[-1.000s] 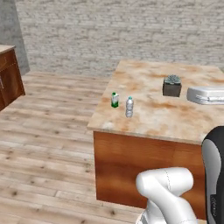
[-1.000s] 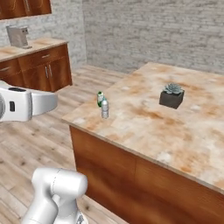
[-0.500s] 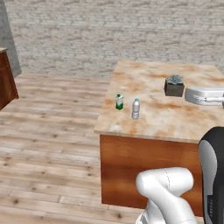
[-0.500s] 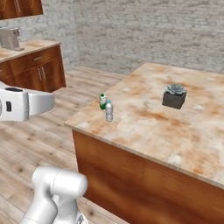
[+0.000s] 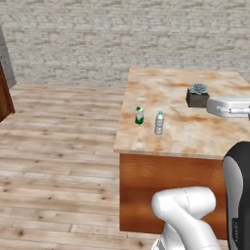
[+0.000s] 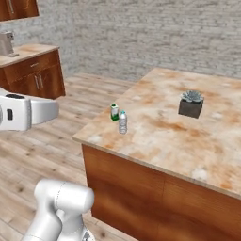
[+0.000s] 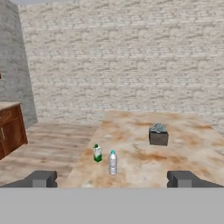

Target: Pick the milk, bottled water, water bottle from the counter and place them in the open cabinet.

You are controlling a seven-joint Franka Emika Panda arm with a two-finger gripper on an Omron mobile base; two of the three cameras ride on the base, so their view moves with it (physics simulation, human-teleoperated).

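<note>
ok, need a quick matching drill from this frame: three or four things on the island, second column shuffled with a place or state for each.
Things:
1. milk
2. bottled water
3. potted plant
4. gripper

Place or state:
A. dark square pot, far side of the counter
B. open, holding nothing
C. clear, blue cap, upright near the counter's corner
D. green and white, nearest the counter's left edge

Pairs: 1-D, 2-C, 3-A, 4-B

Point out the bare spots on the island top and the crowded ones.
The counter lies bare between the bottled water and the potted succulent, and along the near edge. It is tightest at the left edge, where the milk stands close beside the bottled water.
</note>
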